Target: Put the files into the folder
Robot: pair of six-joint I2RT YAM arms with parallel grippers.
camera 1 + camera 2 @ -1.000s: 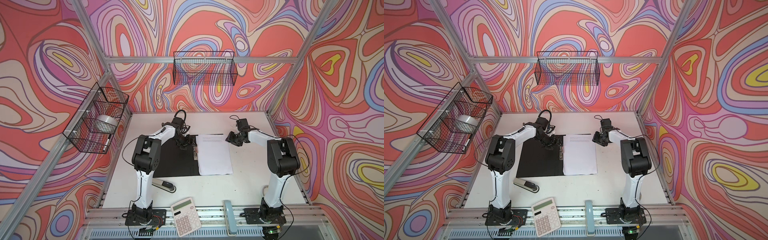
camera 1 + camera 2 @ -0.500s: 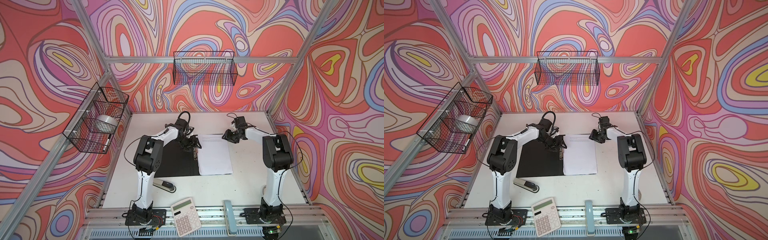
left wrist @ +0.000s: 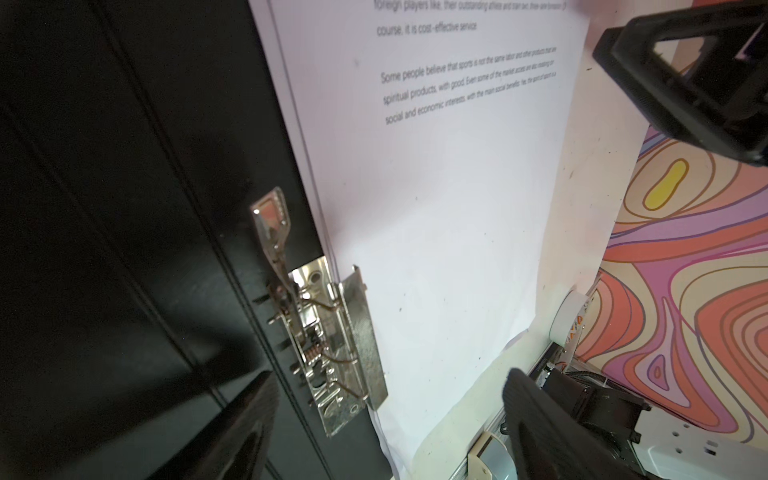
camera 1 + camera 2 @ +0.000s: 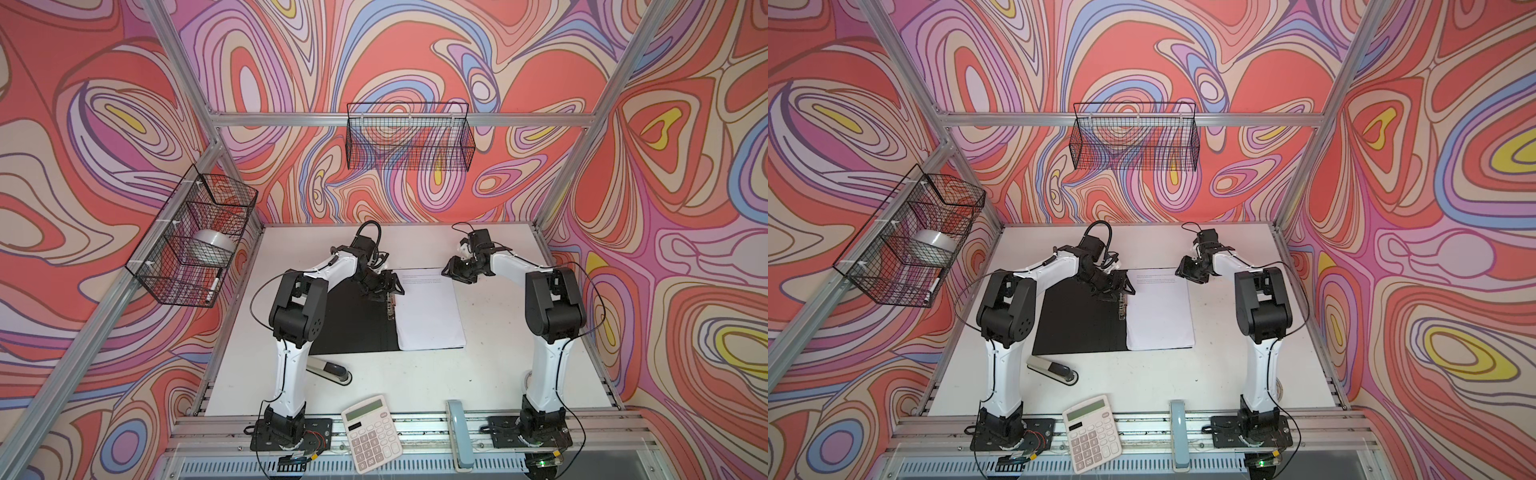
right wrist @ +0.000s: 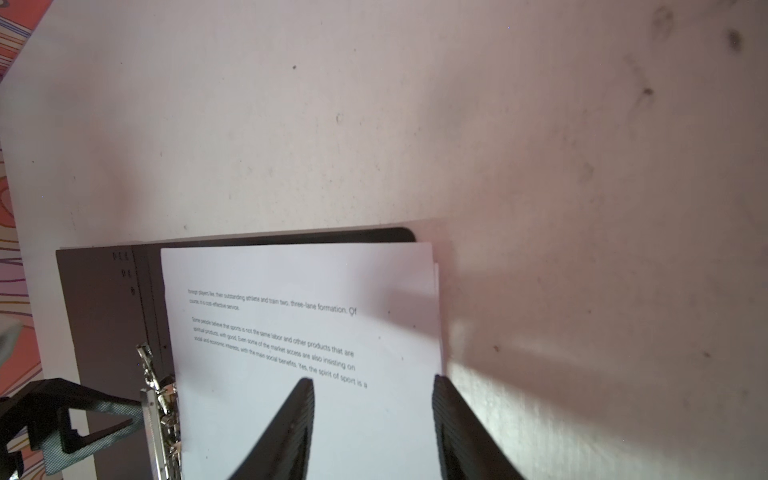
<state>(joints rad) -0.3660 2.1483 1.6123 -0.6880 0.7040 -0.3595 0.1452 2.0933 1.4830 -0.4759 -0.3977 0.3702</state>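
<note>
The folder (image 4: 353, 324) (image 4: 1079, 320) lies open on the table, black inside up. The files (image 4: 428, 311) (image 4: 1158, 316), white printed sheets, rest stacked on its right half beside the metal spine clip (image 3: 332, 345) (image 5: 160, 407). My left gripper (image 4: 384, 286) (image 3: 386, 378) hangs open over the far end of the spine, its fingers on either side of the clip, holding nothing. My right gripper (image 4: 451, 270) (image 5: 373, 379) is open above the sheets' far right corner. One of its fingers is over the paper (image 5: 299, 282), one at its edge.
A stapler (image 4: 332, 370) lies in front of the folder. A calculator (image 4: 372, 432) and a grey-blue bar (image 4: 459, 432) sit on the front rail. Wire baskets hang on the left wall (image 4: 191, 241) and the back wall (image 4: 409, 137).
My left gripper has shifted right along the folder's far edge to the spine clip. My right gripper has drifted slightly left to the sheets' far right corner. The files and folder lie as before.
</note>
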